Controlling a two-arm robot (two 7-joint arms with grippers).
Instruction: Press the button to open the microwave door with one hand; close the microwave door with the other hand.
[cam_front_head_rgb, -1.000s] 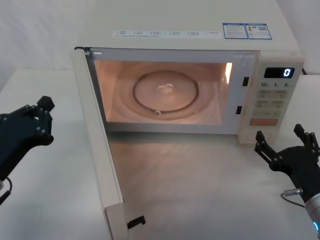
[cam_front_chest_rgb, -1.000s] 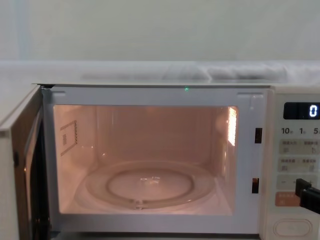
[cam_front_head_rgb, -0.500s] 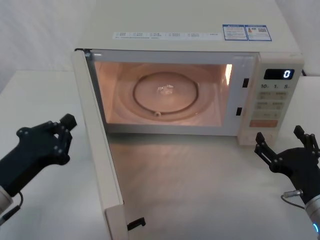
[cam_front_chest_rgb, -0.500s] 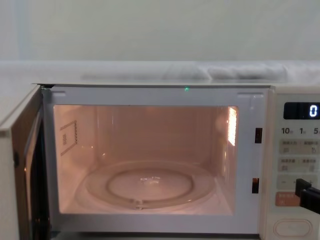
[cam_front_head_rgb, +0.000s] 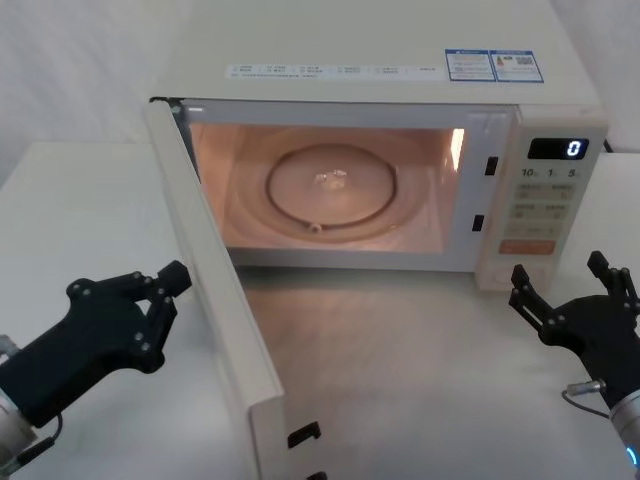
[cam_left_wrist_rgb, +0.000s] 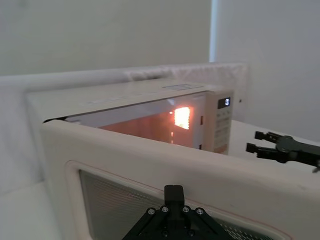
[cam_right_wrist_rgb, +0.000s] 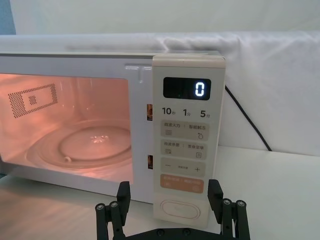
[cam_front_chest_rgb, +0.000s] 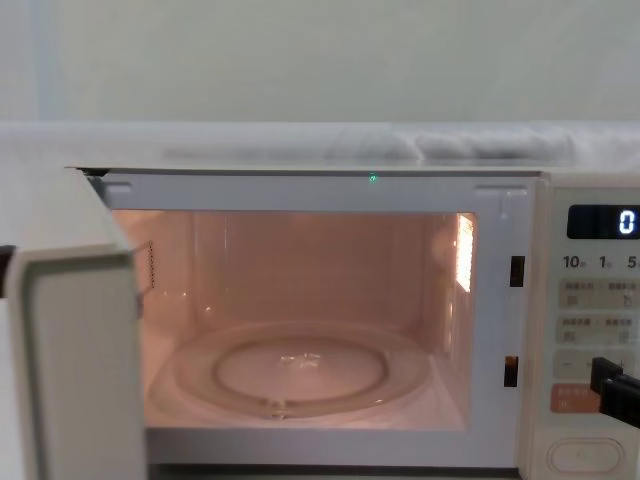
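The microwave door (cam_front_head_rgb: 215, 310) stands open, hinged at the left and swung partway toward the lit cavity. Its window and pink outline face me in the left wrist view (cam_left_wrist_rgb: 150, 170), and its edge fills the chest view's lower left (cam_front_chest_rgb: 70, 370). My left gripper (cam_front_head_rgb: 172, 280) is shut, its tip against the door's outer face (cam_left_wrist_rgb: 173, 192). My right gripper (cam_front_head_rgb: 558, 272) hangs open, apart from the panel, just in front of the oval button (cam_front_head_rgb: 528, 268). In the right wrist view the gripper (cam_right_wrist_rgb: 169, 189) frames the button (cam_right_wrist_rgb: 179, 209). The button (cam_front_chest_rgb: 585, 455) sits low in the chest view.
The cream microwave body (cam_front_head_rgb: 380, 40) stands at the back of a white table (cam_front_head_rgb: 70, 210). Its control panel (cam_right_wrist_rgb: 186, 145) shows "0" on the display, with an orange key above the oval button. A glass turntable (cam_front_head_rgb: 330, 185) lies in the lit cavity. A black cable (cam_right_wrist_rgb: 245, 117) runs behind.
My left gripper has moved right and nearer, reaching the door's outer face. The door has swung partway toward shutting. The right gripper has not moved.
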